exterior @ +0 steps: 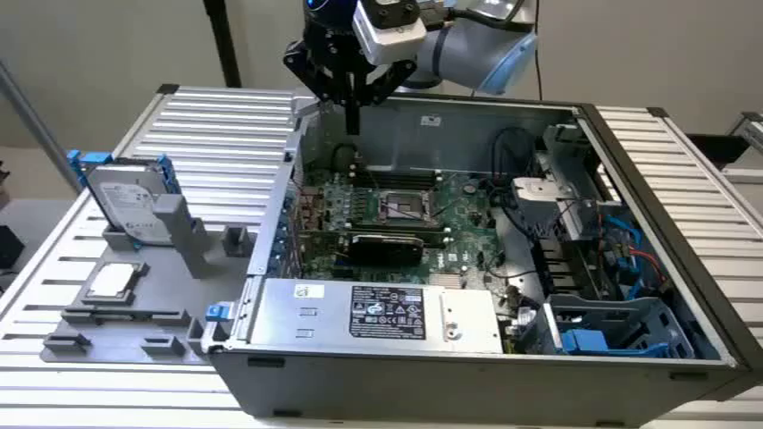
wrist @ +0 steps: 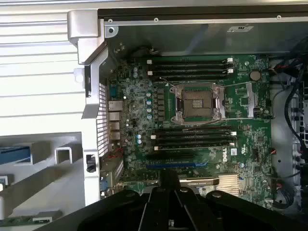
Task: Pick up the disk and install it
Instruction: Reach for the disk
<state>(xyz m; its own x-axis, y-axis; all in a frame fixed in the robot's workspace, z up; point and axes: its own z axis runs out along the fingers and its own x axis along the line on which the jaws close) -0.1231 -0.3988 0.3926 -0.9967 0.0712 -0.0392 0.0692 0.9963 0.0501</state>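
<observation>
Disk [exterior: 125, 202] upright in a grey holder [exterior: 181, 239] on the counter [exterior: 221, 116]; claw [exterior: 354, 121], closed and empty, above the open computer case [exterior: 394, 386], well apart.

At the exterior view's left of the case [exterior: 477, 389], the disk [exterior: 120, 198] lower edge is hidden by its grey holder [exterior: 177, 234]; label print too small to be read. Arm [exterior: 483, 49] is cut off above the case.
</observation>
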